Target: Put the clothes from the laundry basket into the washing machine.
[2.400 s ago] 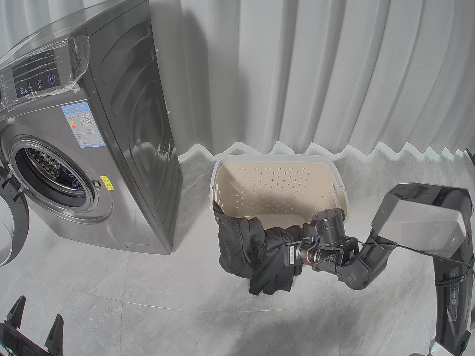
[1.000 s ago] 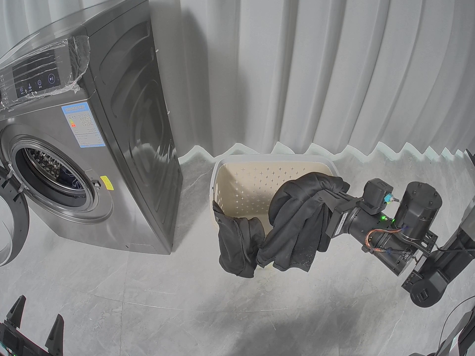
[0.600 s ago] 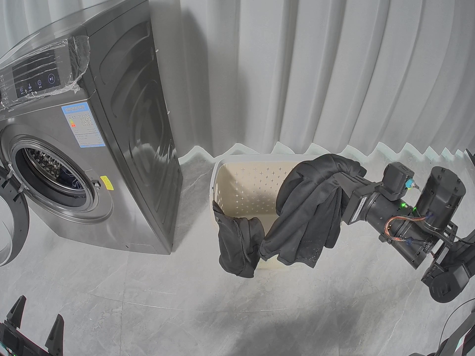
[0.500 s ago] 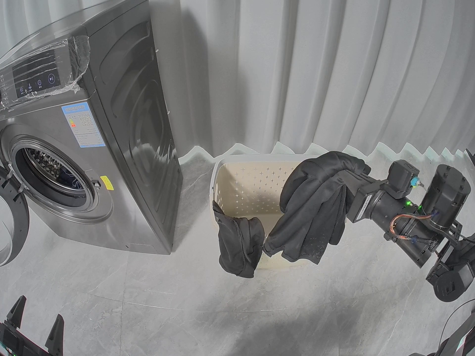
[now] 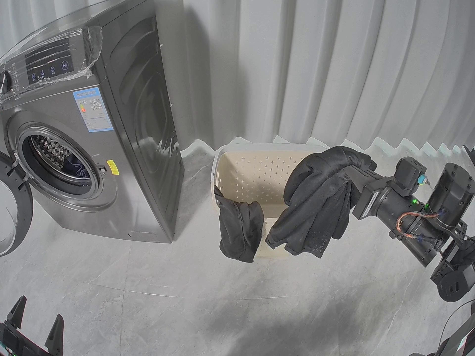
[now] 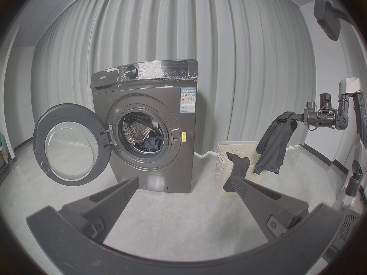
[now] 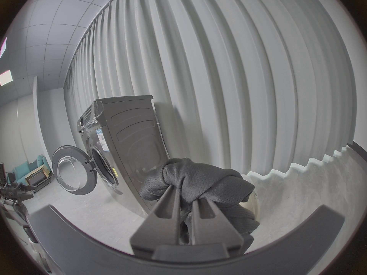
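We hold the dark garment (image 5: 316, 203) pinched in our right gripper (image 7: 186, 197), hanging lengthwise over the laundry basket (image 5: 257, 174) at centre-right of the head view, with the washing machine's open drum (image 5: 62, 161) well off at the left edge, nearer our spread, empty left gripper (image 5: 38, 310).
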Controlling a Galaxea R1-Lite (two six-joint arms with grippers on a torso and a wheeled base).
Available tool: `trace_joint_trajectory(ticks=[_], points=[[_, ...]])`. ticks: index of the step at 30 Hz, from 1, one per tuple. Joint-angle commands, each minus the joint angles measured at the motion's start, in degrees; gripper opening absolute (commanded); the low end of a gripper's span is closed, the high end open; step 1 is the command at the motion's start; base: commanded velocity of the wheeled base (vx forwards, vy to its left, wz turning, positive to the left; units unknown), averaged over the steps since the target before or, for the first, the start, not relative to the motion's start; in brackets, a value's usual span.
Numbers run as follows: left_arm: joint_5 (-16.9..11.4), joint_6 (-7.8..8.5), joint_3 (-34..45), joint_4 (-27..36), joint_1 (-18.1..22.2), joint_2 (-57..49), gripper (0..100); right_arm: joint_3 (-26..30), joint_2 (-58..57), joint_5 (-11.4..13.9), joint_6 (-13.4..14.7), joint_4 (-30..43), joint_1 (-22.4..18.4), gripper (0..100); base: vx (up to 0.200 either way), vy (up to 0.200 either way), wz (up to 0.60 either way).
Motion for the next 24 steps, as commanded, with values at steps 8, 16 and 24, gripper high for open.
trace_joint_trajectory(ticks=[8,16,24], points=[[0.04,-0.19,0.84,0.0,0.0,-0.93,100,-0.16,0.14,-0.02,0.15,-0.21,0.72,0,-0.05,0.0,0.0],[0.04,-0.54,0.84,0.0,0.0,-0.93,100,-0.16,0.05,-0.02,0.24,-0.21,0.72,0,0.0,0.2,0.0],[-0.05,-0.71,0.84,0.0,0.0,-0.93,100,0.02,0.05,-0.02,0.41,-0.3,0.72,0,0.0,0.2,0.0]])
